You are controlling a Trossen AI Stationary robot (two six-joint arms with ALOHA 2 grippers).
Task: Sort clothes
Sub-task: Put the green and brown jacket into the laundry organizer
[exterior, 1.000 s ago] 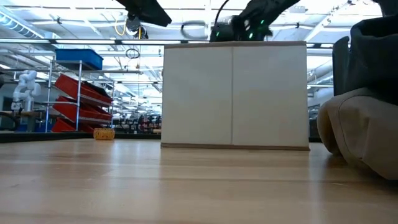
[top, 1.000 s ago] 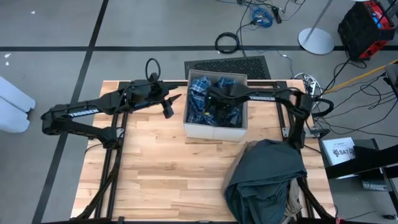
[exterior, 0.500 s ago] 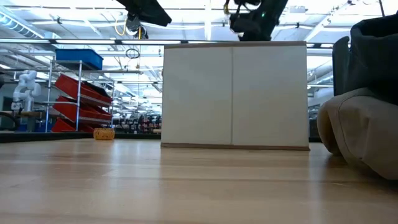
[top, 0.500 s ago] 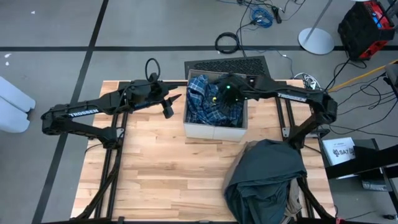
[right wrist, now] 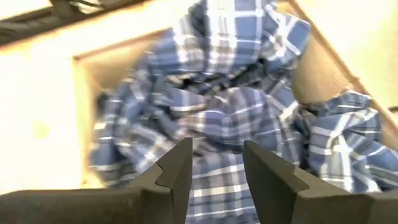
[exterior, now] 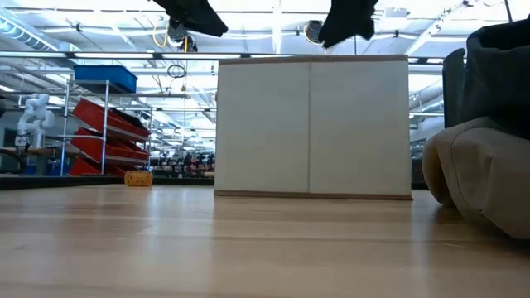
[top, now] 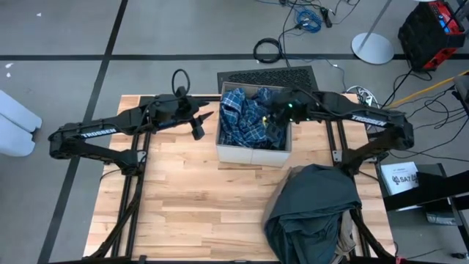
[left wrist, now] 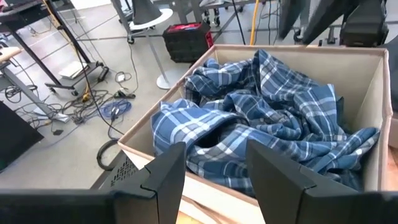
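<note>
The blue-and-white plaid garment (top: 248, 121) lies crumpled inside the beige fabric box (top: 253, 155), which sits on the wooden table (top: 183, 205) toward 12 o'clock in the high view, at the far edge in the middle. The plaid cloth fills most of the box; in the left wrist view it (left wrist: 273, 118) is bunched in folds that reach the box walls (left wrist: 373, 93). The right gripper (top: 272, 117) hangs over the box on its 3 o'clock side, above the cloth; in its own wrist view the fingers (right wrist: 177, 168) are spread apart with nothing between them, the plaid fabric (right wrist: 224, 118) below and beyond them, not pinched. The left gripper (top: 199, 123) hovers just beside the box at its 9 o'clock side, pointing at it, apart from the wall; its fingers (left wrist: 168, 171) are also spread, holding nothing. A dark grey-green garment (top: 311, 202) sits heaped on the table toward 4 to 5 o'clock from the box, close beside it, draped over a khaki tan garment (top: 346, 233) peeking out at its 5 o'clock edge. In the low view the tan cloth (exterior: 476, 178) rests on the tabletop at 3 o'clock of the box front (exterior: 313, 124), with the dark one (exterior: 497, 70) on top.
</note>
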